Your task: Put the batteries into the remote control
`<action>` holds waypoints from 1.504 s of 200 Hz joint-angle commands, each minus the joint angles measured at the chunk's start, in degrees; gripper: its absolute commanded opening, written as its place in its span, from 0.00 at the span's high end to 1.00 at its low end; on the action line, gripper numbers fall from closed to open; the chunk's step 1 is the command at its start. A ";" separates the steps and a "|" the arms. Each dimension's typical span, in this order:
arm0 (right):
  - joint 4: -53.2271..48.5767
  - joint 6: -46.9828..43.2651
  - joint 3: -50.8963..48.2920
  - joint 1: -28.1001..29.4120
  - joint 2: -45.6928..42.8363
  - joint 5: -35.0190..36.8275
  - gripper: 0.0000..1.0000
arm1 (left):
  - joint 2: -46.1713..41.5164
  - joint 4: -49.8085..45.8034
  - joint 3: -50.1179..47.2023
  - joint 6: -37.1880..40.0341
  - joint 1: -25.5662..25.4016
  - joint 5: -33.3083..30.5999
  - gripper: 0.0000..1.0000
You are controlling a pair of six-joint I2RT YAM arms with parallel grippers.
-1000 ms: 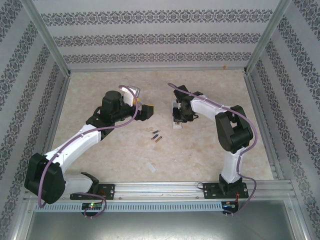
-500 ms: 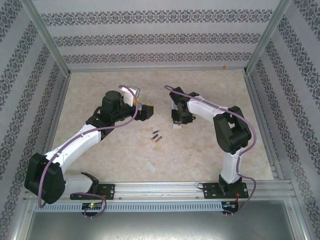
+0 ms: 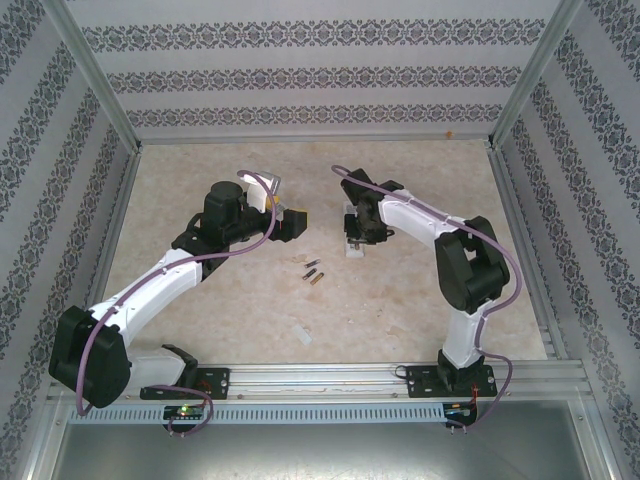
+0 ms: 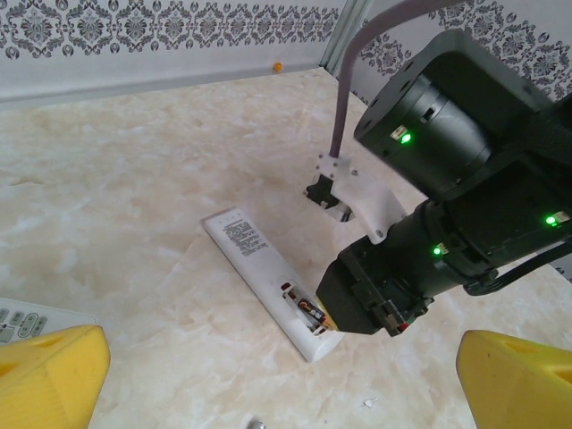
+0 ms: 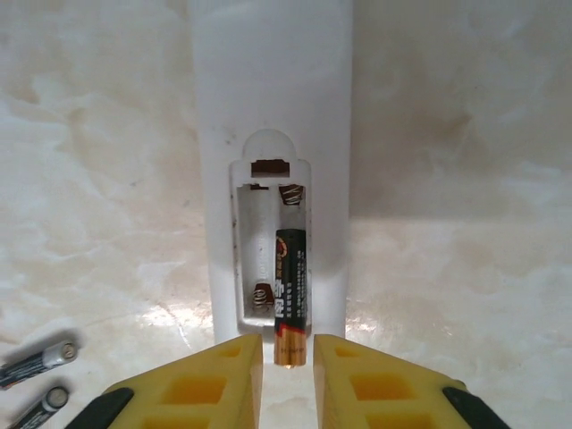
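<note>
Right gripper point(image 5: 287, 357) has shifted slightly, jaws narrowly flanking the battery point(image 5: 290, 268); whether it grips, I cannot tell. Battery lies part-seated in the remote point(image 5: 268, 89).

I see white remote point(image 4: 255, 273) on counter point(image 4: 125, 170) | battery point(image 4: 309, 313) in its near-end bay | right claw point(image 4: 344, 319) there | left claw point(image 4: 284, 382) spread wide

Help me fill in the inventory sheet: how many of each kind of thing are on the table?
Remotes: 2, the open white remote and a buttoned remote.
Batteries: 4, one battery partly in the bay, three loose batteries.
Small white piece: 1.
Total: 7.
</note>
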 commanded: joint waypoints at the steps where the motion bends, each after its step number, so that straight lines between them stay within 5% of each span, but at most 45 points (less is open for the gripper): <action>1: -0.88 -0.05 -0.99 0.12 -1.37 -0.07 0.78 | -0.24 0.81 0.59 -0.72 0.80 0.78 0.00; 245: -0.97 -0.79 1.74 1.26 7.13 2.19 0.86 | -0.38 0.22 0.61 -0.20 0.83 0.69 0.00; 301: -1.08 -2.66 2.56 1.64 9.87 8.62 0.89 | -0.11 0.47 0.57 -0.21 0.93 0.68 0.00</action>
